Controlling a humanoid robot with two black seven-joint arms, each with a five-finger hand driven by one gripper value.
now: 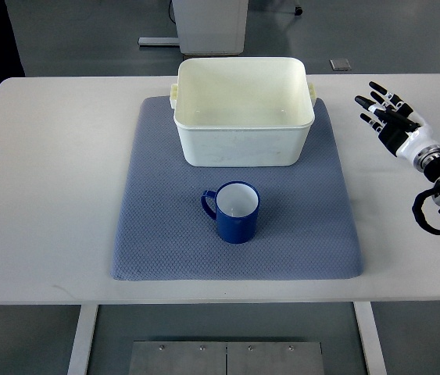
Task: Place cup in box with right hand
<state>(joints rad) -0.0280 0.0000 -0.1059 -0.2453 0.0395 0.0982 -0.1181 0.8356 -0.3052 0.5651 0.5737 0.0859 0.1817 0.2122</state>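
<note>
Top view. A white table [40, 195] is covered at its centre by a blue-grey mat [157, 234]. A cream plastic box [243, 148], open and empty, is set on the mat toward 12 o'clock. A blue cup [235, 212] with a white interior is stood upright at 6 o'clock from the box, apart from it, its handle turned to 9 o'clock. The right hand [388, 117] is seen at 3 o'clock above the table, fingers spread, nothing held.

Black-fingered right hand [388, 117], white wrist, black cabled forearm.
</note>
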